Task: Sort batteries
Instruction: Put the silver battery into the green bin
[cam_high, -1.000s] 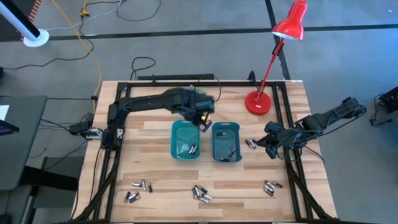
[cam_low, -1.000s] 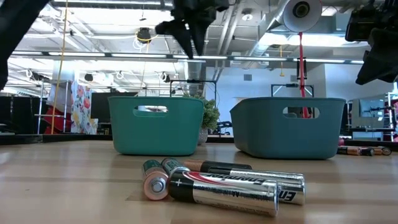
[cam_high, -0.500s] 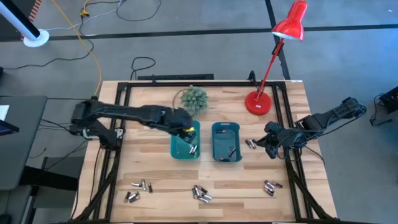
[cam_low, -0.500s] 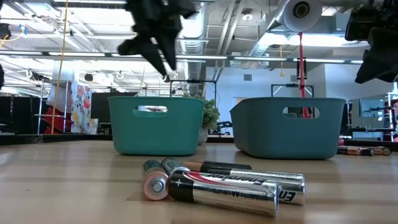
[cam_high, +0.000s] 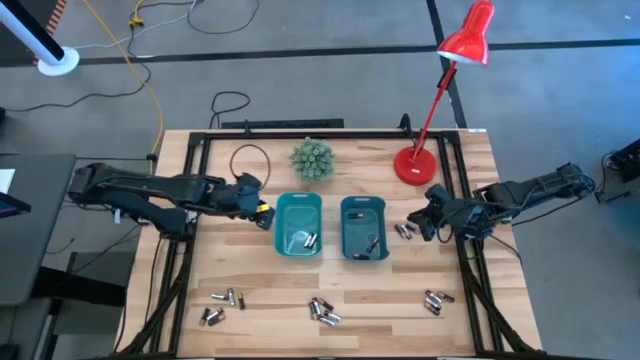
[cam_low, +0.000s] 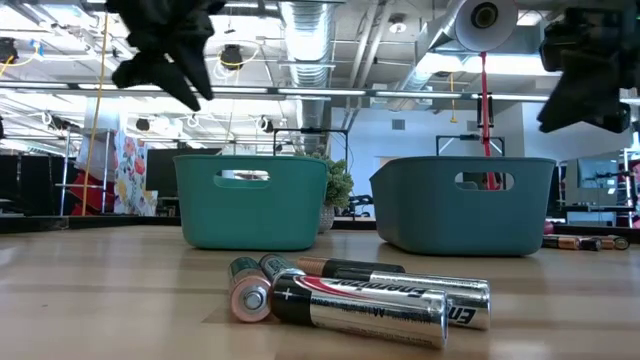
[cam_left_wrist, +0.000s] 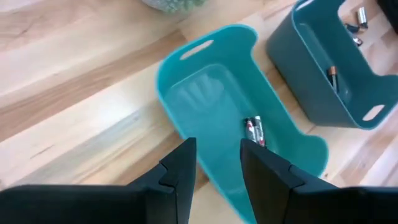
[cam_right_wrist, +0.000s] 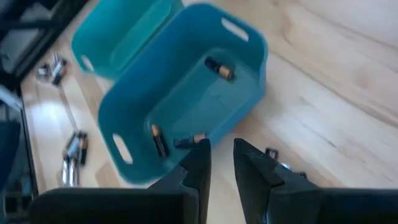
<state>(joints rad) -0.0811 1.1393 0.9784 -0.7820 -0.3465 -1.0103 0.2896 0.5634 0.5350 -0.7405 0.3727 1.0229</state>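
Observation:
Two teal bins stand mid-table, the left bin and the right bin; each holds a few batteries. More batteries lie loose on the wood in small clusters, and one cluster sits just right of the right bin. My left gripper hovers open and empty by the left bin's left side. My right gripper is open and empty above the cluster beside the right bin.
A red desk lamp stands at the far right, a small green plant behind the bins and a cable loop at far left. Black frame rails run along the table's sides. Bare wood lies between the bins and the near battery clusters.
My left gripper has swept from above the far ends of the bins, across the left bin, toward the table's left, and now sits beside that bin's left wall. My right gripper has shifted slightly toward the far-left, closer to the right bin. The batteries and bins have stayed put.

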